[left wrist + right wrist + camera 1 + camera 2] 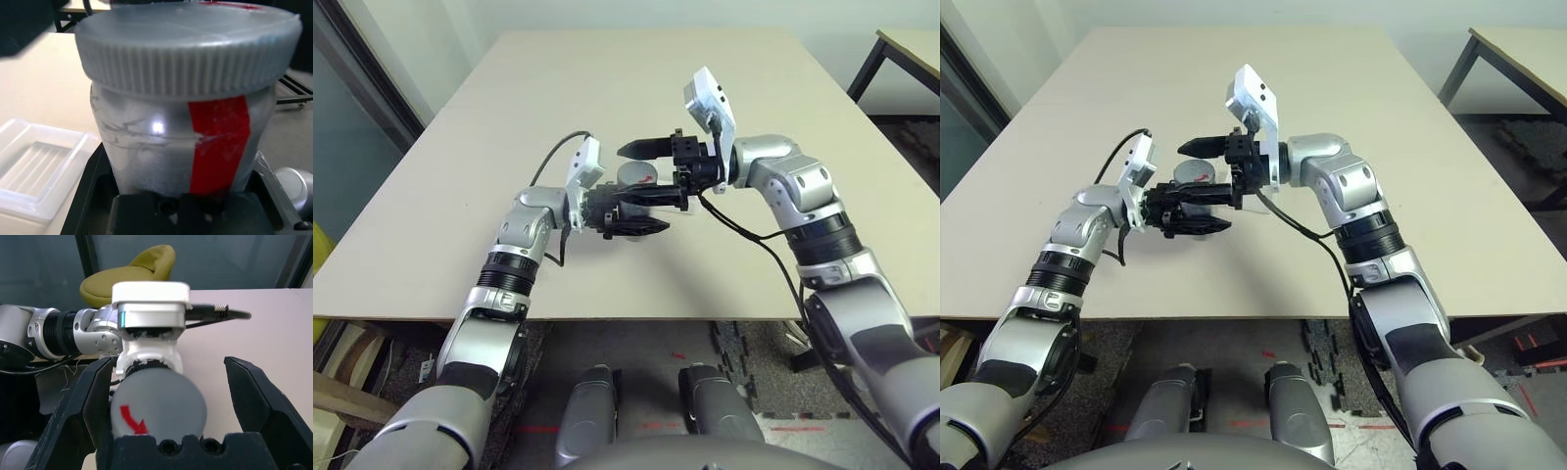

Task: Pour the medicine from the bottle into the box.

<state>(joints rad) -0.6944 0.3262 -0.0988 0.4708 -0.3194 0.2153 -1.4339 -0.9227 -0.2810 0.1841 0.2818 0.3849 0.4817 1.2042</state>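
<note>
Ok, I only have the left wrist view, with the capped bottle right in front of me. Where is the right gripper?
Observer: The right gripper faces the left gripper, which holds the bottle. Its two fingers sit either side of the grey cap.
Operator: Has it closed on the cap?
Observer: No, it is open. One finger stands clear of the cap, with table showing between them.
Operator: Anything on the cap's top?
Observer: A red curved arrow.
</note>
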